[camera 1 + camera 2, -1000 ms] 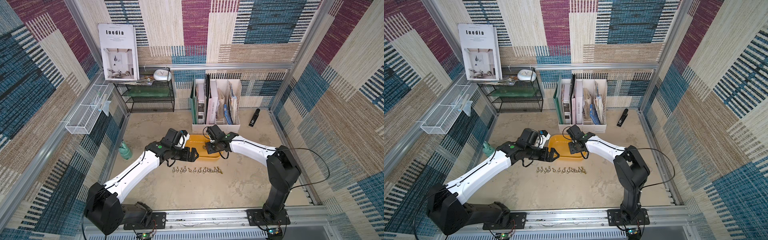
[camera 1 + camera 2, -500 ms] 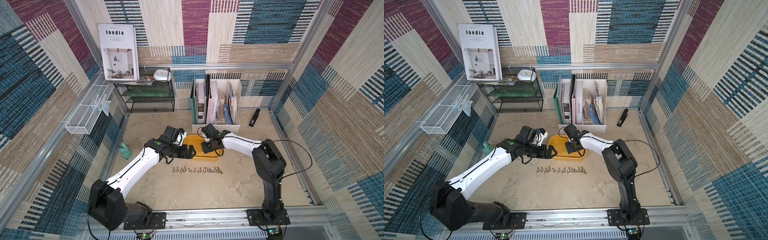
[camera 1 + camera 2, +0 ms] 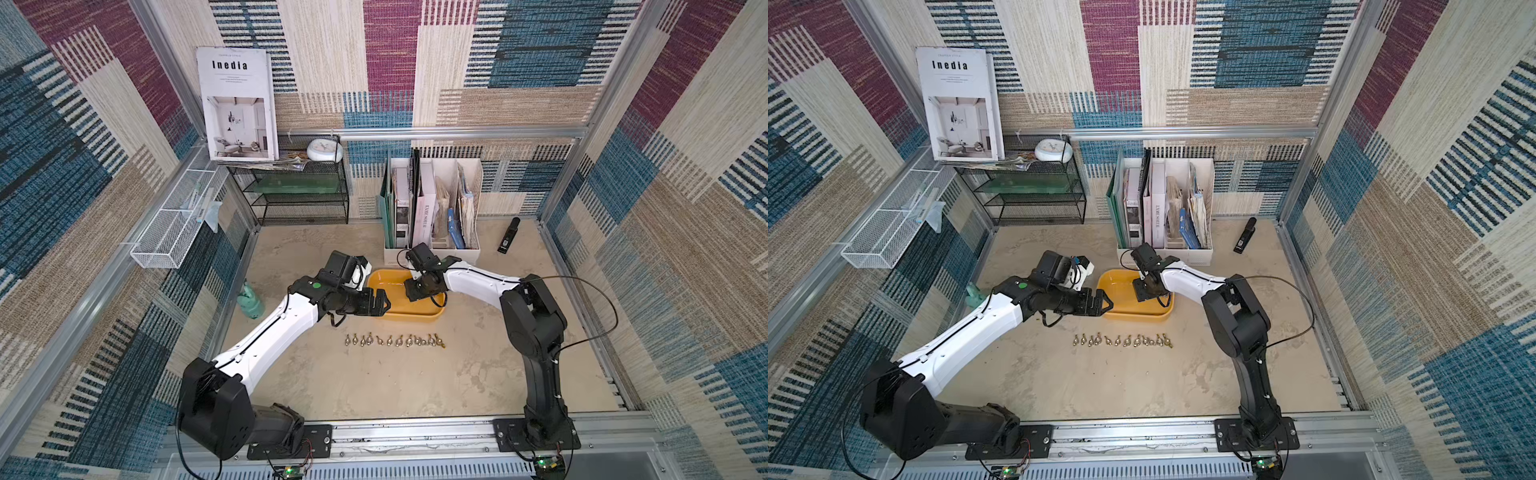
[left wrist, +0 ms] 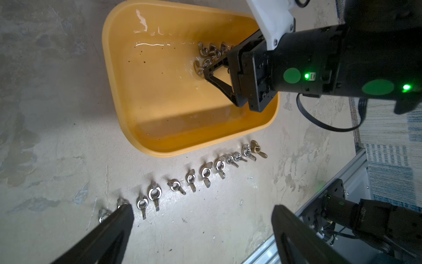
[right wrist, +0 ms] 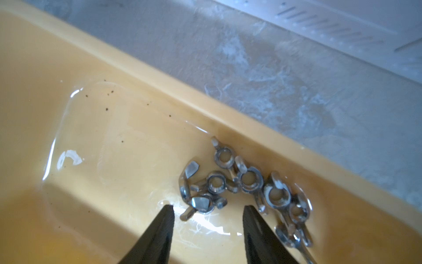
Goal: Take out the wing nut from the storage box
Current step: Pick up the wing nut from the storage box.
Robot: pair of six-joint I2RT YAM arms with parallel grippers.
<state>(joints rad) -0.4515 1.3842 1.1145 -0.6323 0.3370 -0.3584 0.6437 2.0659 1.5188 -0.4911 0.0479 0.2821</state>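
storage box (image 5: 102, 148) floor: wing nut (image 5: 199, 203) just beyond right jaws

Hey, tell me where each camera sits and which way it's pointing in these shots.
Both top views: high over the robot's base side, looking down; both arms, storage box, row of wing nuts.
Left wrist: on left arm, facing the table and box; left gripper open, right gripper inside box.
Right wrist: on right arm, looking into box at wing nut pile; its fingertips only.
Shared: both wrist views show the pile.
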